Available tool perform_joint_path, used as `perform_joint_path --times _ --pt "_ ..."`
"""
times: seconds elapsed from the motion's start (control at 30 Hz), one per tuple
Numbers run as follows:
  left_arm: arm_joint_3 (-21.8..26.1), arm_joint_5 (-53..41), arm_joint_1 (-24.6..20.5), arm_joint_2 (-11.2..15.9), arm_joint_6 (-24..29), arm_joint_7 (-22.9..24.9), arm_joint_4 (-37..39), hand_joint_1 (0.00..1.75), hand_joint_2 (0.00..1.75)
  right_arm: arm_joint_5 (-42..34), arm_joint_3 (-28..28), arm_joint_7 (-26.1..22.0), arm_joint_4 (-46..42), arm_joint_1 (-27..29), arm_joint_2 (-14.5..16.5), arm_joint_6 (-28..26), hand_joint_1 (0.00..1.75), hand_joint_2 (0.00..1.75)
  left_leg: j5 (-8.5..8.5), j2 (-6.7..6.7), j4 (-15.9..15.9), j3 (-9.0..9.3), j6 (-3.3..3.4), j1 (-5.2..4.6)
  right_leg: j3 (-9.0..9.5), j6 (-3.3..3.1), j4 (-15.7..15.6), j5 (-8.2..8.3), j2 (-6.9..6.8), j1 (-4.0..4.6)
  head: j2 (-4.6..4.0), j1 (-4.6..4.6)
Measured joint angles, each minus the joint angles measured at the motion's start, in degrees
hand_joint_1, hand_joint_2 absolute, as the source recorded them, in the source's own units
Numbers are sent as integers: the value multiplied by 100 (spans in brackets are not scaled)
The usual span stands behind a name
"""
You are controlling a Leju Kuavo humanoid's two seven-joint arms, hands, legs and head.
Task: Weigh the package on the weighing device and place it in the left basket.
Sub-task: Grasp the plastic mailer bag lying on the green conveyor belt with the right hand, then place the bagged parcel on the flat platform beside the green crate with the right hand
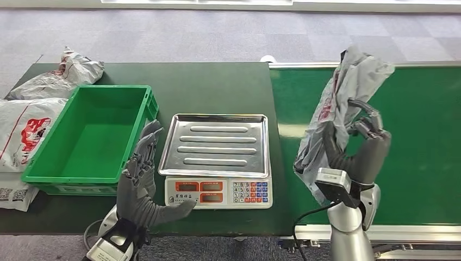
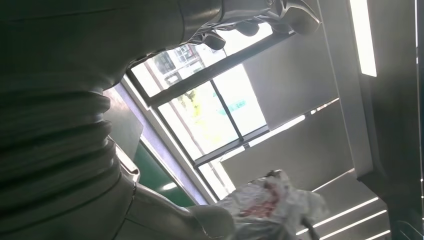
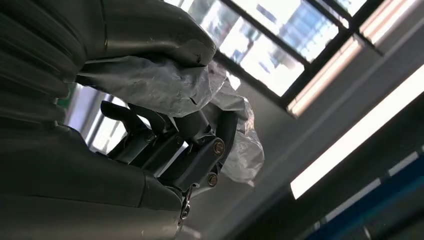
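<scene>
My right hand point(image 1: 363, 148) grips a grey plastic package point(image 1: 340, 103) with red print and holds it up over the green conveyor belt point(image 1: 424, 147), right of the scale. The right wrist view shows its thumb and dark fingers point(image 3: 185, 150) closed around the crumpled package point(image 3: 165, 85). The scale point(image 1: 217, 160) has a bare steel tray point(image 1: 217, 142) and a keypad front. My left hand point(image 1: 142, 182) stands open with fingers spread, between the scale and the green basket point(image 1: 89, 138), holding nothing. The basket holds nothing. In the left wrist view the package point(image 2: 270, 205) appears in the distance.
More grey and white packages point(image 1: 60, 76) lie on the dark table left of and behind the basket, another point(image 1: 22, 133) at its left side. The table's front edge runs just below the scale. The conveyor's metal rail point(image 1: 380, 231) borders its near side.
</scene>
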Motion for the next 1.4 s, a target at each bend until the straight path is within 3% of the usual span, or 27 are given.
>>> perform_joint_path --times 0.27,0.83,0.97,1.13,1.4 --pt "0 -22 -64 -67 0 86 -16 0 175 862 -108 259 -873 111 353 -1054 175 175 -1 10 1 5 5 -2 4 8 -1 6 4 -14 0 1" --pt "-2 23 -237 -154 -49 84 43 0 175 906 413 428 -431 -299 382 -865 175 175 3 9 0 2 1 -8 5 6 1 10 3 -8 0 1" --pt "-126 207 -499 -158 -262 22 217 0 175 758 941 425 530 -1013 485 -149 175 175 4 46 -3 -27 -2 -8 -4 -4 4 18 40 -9 0 -1" --pt "-384 338 -763 -159 -145 -3 534 0 175 232 1979 460 2164 -1942 811 -125 175 175 40 23 -4 6 -14 -3 -10 -9 8 34 30 -2 0 -1" --pt "-429 410 -832 -104 12 -5 775 0 175 -213 2498 345 3389 -2254 964 -142 175 175 40 14 -4 -6 -16 -2 -16 -9 10 32 25 -3 0 -1"
